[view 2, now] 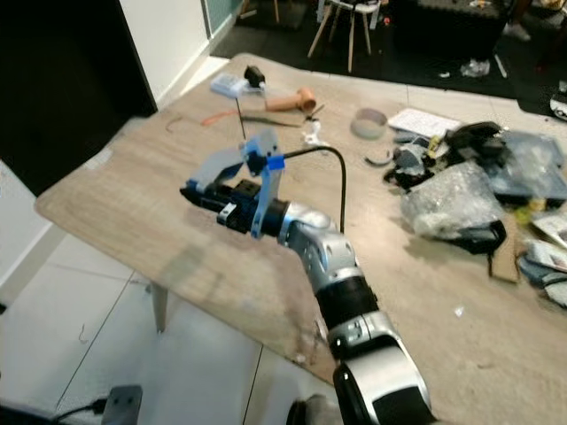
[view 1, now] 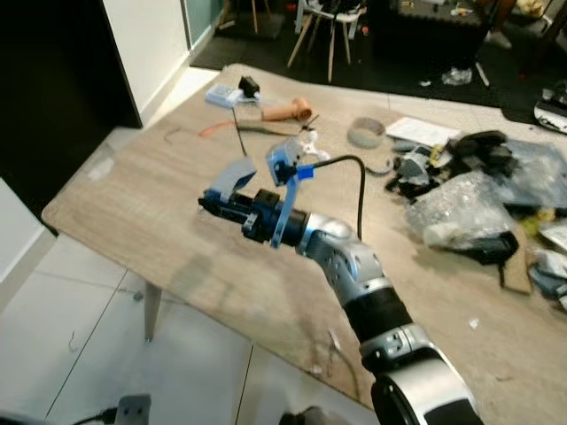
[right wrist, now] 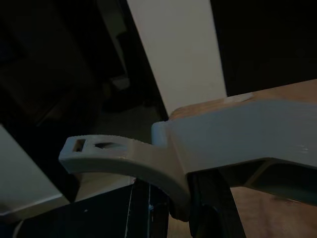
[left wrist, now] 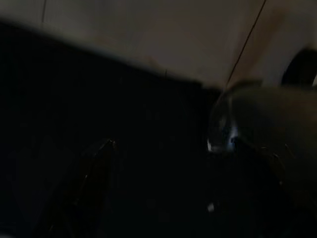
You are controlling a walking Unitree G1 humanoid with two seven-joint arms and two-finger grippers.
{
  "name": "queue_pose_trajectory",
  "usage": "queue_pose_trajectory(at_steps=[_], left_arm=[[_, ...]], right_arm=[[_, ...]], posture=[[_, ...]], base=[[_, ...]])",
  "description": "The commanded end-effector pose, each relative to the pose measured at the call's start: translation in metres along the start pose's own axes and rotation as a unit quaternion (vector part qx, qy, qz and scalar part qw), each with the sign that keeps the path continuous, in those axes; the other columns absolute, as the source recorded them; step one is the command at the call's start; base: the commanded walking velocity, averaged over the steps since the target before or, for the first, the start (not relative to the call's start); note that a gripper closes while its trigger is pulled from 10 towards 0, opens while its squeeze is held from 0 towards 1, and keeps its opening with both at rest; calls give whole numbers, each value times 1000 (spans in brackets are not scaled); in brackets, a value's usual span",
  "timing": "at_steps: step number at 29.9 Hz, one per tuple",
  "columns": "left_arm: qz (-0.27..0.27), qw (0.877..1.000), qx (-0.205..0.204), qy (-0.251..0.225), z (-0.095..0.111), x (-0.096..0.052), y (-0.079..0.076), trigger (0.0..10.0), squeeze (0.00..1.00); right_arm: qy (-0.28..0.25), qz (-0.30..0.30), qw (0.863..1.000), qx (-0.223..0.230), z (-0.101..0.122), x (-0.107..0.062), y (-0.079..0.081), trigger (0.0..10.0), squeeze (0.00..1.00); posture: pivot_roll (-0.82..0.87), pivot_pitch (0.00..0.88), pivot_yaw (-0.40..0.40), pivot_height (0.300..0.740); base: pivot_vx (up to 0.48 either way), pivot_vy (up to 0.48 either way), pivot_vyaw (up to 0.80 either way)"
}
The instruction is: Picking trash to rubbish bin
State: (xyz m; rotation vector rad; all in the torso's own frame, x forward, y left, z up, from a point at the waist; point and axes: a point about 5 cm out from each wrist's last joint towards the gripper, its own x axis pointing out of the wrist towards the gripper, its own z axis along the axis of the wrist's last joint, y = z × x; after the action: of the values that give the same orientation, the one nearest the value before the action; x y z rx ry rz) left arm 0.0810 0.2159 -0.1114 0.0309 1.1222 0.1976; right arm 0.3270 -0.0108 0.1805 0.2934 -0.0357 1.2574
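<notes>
My right arm reaches out over the wooden table (view 1: 133,190), and its gripper (view 1: 259,173) hovers above the bare left part of the top. Its two black fingers hold a pale grey plastic piece between them. In the right wrist view this curved piece (right wrist: 124,158) crosses the picture above the table's edge. The trash lies to the right: a crumpled clear plastic bag (view 1: 461,205), black bits (view 1: 483,150) and papers (view 1: 423,130). The left wrist view is very dark, showing just a faint finger shape (left wrist: 94,173).
At the table's far end lie a tan tube (view 1: 288,112), a blue-white packet (view 1: 221,96), an orange strip (view 1: 217,129), a tape roll (view 1: 366,133) and a black cable (view 1: 239,133). Chairs (view 1: 328,22) stand behind. White tiled floor (view 1: 80,328) lies left of the table.
</notes>
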Motion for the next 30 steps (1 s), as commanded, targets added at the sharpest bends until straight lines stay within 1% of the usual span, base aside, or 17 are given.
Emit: queue_pose_trajectory(at_steps=[1, 4, 10, 14, 17, 18, 19, 20, 21, 22, 24, 30], left_arm=[[-9, 1000, -2, 24, -15, -3, -4, 10000, 0], [-11, 1000, 2, 26, -15, -3, -5, 10000, 0], [-10, 1000, -5, 25, -14, -3, -6, 10000, 0], [-9, 1000, -6, 26, -15, -3, -7, 10000, 0], [-8, 1000, -7, 28, -15, -3, -7, 10000, 0], [-8, 1000, -7, 28, -15, -3, -7, 10000, 0], [-8, 1000, -7, 28, -16, -3, -7, 10000, 0], [-8, 1000, -7, 28, -16, -3, -7, 10000, 0], [-9, 1000, -7, 29, -16, -3, -7, 10000, 0], [-9, 1000, -7, 29, -16, -3, -7, 10000, 0], [-9, 1000, -7, 29, -16, -3, -7, 10000, 0], [-10, 999, -6, 31, -16, -3, -7, 10000, 0]], right_arm=[[5, 4, 1000, -3, 0, 2, 2, 10000, 0], [7, 3, 1000, -4, 0, 2, 2, 10000, 0], [12, 0, 1000, -8, -1, 1, 1, 10000, 0], [22, -26, 999, -16, -4, 2, -3, 10000, 0], [42, -104, 993, -28, -8, -1, -19, 10000, 0], [42, -104, 993, -28, -8, -1, -19, 10000, 0], [44, -130, 990, -33, -7, -2, -24, 10000, 0], [44, -130, 990, -33, -7, -2, -24, 10000, 0], [41, -156, 987, -28, -6, -4, -30, 10000, 0], [41, -156, 987, -28, -6, -4, -30, 10000, 0], [52, -176, 982, -33, -6, -6, -35, 10000, 0], [63, -210, 975, -37, -8, -9, -41, 10000, 0]], posture=[[91, 50, -53, 740], [90, 50, -53, 740], [88, 51, -55, 740], [88, 51, -55, 740], [89, 51, -57, 740], [89, 51, -57, 740], [89, 51, -57, 740], [89, 51, -57, 740], [90, 50, -57, 740], [90, 50, -57, 740], [90, 50, -57, 740], [90, 50, -57, 740]], base=[[0, 0, 0], [0, 0, 0], [0, 0, 0], [0, 0, 0], [0, 0, 0], [0, 0, 0], [0, 0, 0], [0, 0, 0], [0, 0, 0], [0, 0, 0], [0, 0, 0], [0, 0, -770]])
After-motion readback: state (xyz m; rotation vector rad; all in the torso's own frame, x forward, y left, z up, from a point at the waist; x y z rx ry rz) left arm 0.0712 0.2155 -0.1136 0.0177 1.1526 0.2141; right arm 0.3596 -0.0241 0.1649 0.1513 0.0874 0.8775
